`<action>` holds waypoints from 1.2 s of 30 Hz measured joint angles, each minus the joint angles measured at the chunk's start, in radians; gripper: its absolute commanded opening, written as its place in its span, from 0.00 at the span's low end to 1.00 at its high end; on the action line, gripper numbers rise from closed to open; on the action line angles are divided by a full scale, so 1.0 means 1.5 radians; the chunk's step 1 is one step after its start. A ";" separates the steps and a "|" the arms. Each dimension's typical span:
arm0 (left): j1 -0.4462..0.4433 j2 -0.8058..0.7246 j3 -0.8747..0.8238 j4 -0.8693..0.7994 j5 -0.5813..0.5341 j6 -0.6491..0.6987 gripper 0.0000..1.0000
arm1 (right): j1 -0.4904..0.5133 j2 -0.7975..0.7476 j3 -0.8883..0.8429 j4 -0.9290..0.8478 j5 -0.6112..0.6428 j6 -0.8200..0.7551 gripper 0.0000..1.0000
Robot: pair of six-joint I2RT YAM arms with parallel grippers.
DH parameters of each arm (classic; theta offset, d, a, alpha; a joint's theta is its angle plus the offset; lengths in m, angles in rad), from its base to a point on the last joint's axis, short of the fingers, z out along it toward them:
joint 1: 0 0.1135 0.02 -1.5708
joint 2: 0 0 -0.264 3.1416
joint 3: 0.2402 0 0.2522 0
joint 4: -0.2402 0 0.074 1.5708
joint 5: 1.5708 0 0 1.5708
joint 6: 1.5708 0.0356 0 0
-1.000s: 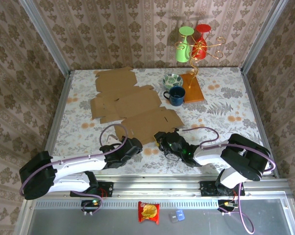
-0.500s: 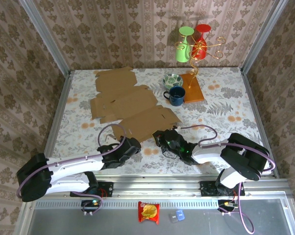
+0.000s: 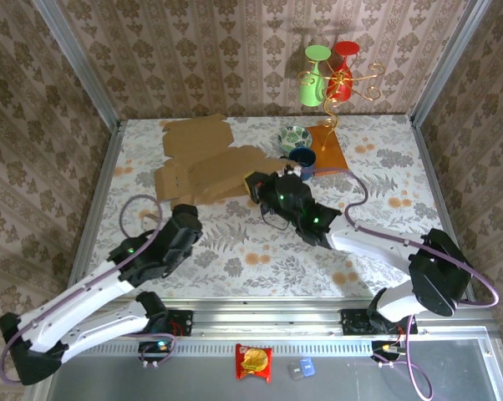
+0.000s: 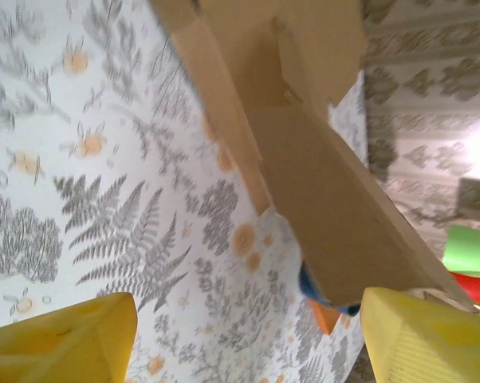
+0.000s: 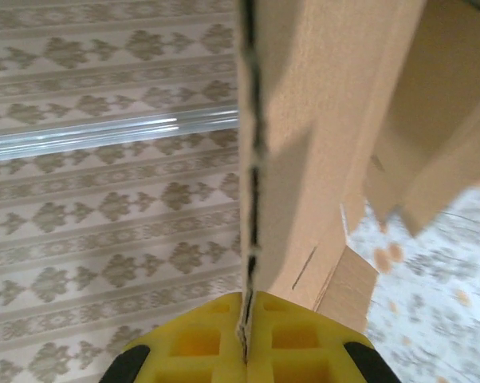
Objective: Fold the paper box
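Note:
The brown cardboard box blank (image 3: pixel 205 163) lies at the back left of the table, its near part raised off the surface. My right gripper (image 3: pixel 257 184) is shut on the raised edge; in the right wrist view the thin cardboard edge (image 5: pixel 248 199) runs straight down into the closed yellow fingers (image 5: pixel 200 339). My left gripper (image 3: pixel 190 217) hovers just in front of the blank's near left side, open, with nothing between its yellow fingers (image 4: pixel 64 343). From the left wrist the tilted cardboard (image 4: pixel 320 159) rises above and ahead of the gripper, apart from it.
A blue mug (image 3: pixel 302 160), a patterned bowl (image 3: pixel 295 136) and an orange board (image 3: pixel 335 150) sit right behind the right gripper. A wire stand with green and red glasses (image 3: pixel 331 75) is at the back. A snack packet (image 3: pixel 254 361) lies on the front rail.
The right gripper has carried the blank's near edge up and toward the back of the table. The left arm has swung left and away from that edge, gripper open.

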 measured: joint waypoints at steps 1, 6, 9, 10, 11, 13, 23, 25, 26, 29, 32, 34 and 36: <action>0.016 -0.009 0.028 -0.025 -0.008 0.035 0.73 | -0.004 0.007 0.038 -0.015 0.000 -0.008 0.00; 0.088 -0.028 0.161 -0.091 -0.045 0.226 0.65 | -0.009 0.033 0.183 -0.095 0.001 -0.035 0.00; 0.125 -0.031 0.231 -0.109 -0.060 0.346 0.58 | -0.004 0.033 0.252 -0.164 0.016 -0.047 0.00; 0.137 -0.031 0.247 -0.110 -0.063 0.384 0.57 | 0.001 0.033 0.274 -0.194 0.028 -0.049 0.00; 0.148 -0.031 0.261 -0.111 -0.062 0.417 0.56 | 0.007 0.032 0.292 -0.222 0.041 -0.049 0.00; 0.171 -0.027 0.283 -0.112 -0.057 0.483 0.54 | 0.025 0.025 0.330 -0.302 0.078 -0.047 0.00; 0.329 0.082 0.341 -0.102 0.152 0.645 0.55 | 0.117 -0.003 0.544 -0.734 0.240 0.051 0.00; 0.379 0.118 0.341 -0.097 0.229 0.659 0.55 | 0.095 -0.002 0.557 -0.776 0.249 0.068 0.00; 0.393 0.135 0.341 -0.094 0.261 0.664 0.55 | 0.078 0.000 0.557 -0.787 0.247 0.075 0.00; 0.416 0.194 0.341 -0.086 0.353 0.688 0.55 | -0.002 0.014 0.530 -0.792 0.220 0.097 0.00; 0.420 0.245 0.341 -0.076 0.425 0.715 0.53 | -0.073 0.035 0.482 -0.784 0.191 0.104 0.00; 0.421 0.267 0.335 -0.056 0.465 0.734 0.47 | -0.116 0.043 0.433 -0.757 0.160 0.105 0.00; 0.421 0.275 0.317 -0.030 0.494 0.750 0.44 | -0.144 0.041 0.380 -0.718 0.136 0.104 0.00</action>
